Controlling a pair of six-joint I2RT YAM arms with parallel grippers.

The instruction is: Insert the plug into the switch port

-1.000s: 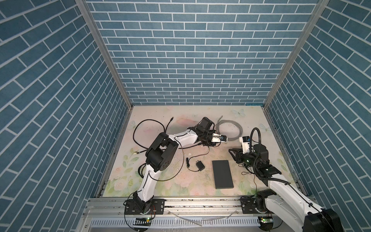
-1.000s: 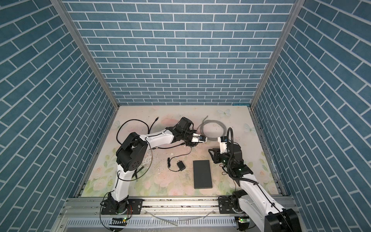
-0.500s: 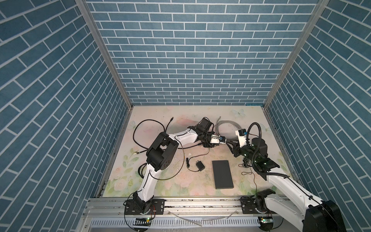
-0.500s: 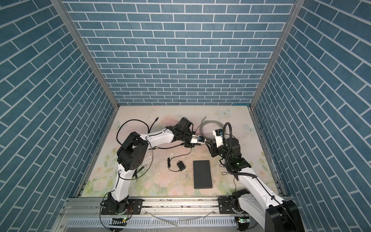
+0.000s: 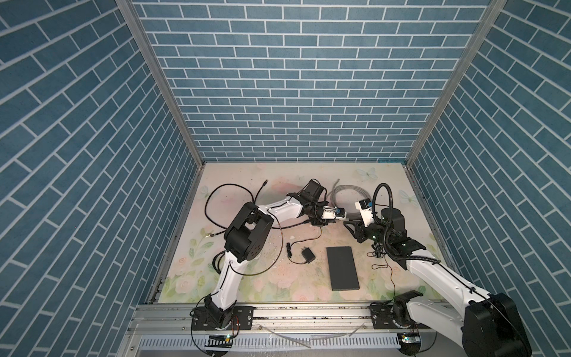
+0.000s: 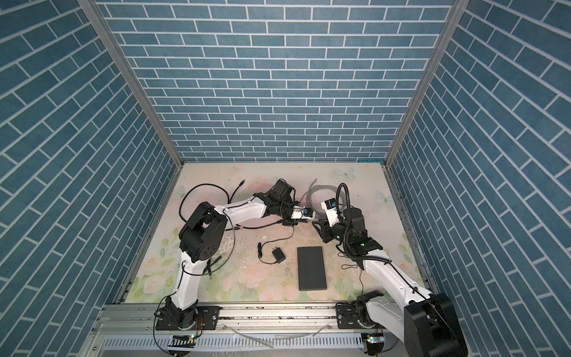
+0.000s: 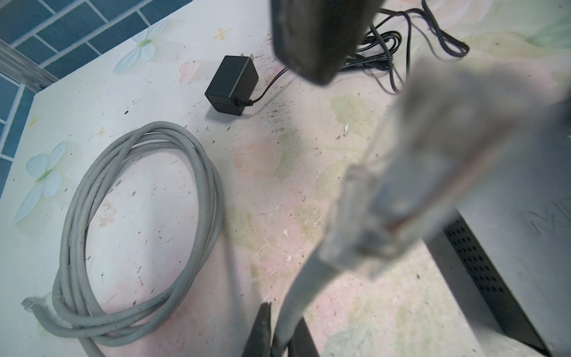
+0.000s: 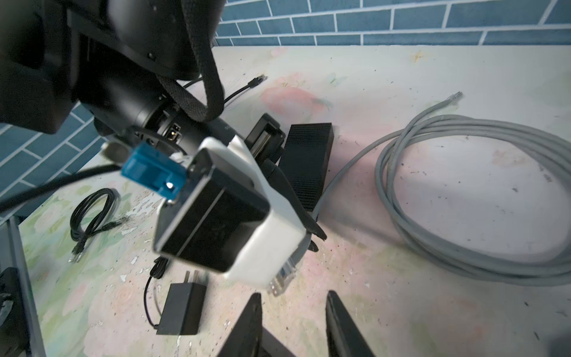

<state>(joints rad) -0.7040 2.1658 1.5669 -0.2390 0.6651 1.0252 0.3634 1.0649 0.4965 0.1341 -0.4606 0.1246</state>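
Note:
My left gripper [image 7: 281, 337] is shut on the grey cable [image 7: 296, 296] just behind its clear plug [image 7: 401, 197], which is lifted off the table. In both top views the left gripper [image 5: 342, 217] [image 6: 310, 216] holds it at mid-table. My right gripper [image 8: 293, 312] is open, and the plug's tip [image 8: 281, 278] hangs just ahead of its fingertips, apart from them. In both top views the right gripper [image 5: 350, 222] [image 6: 318, 223] is close to the right of the left one. The black flat switch [image 5: 343, 268] [image 6: 312, 268] lies nearer the front edge; its port side does not show.
The rest of the grey cable lies coiled [image 5: 349, 193] behind the grippers. A black power adapter [image 5: 308, 256] with a thin lead sits left of the switch. Black cables [image 5: 228, 201] loop at the back left. Blue brick walls close in three sides.
My right gripper has swung from right of the switch toward the back and left, up to the plug held by the left gripper. The left gripper has shifted slightly.

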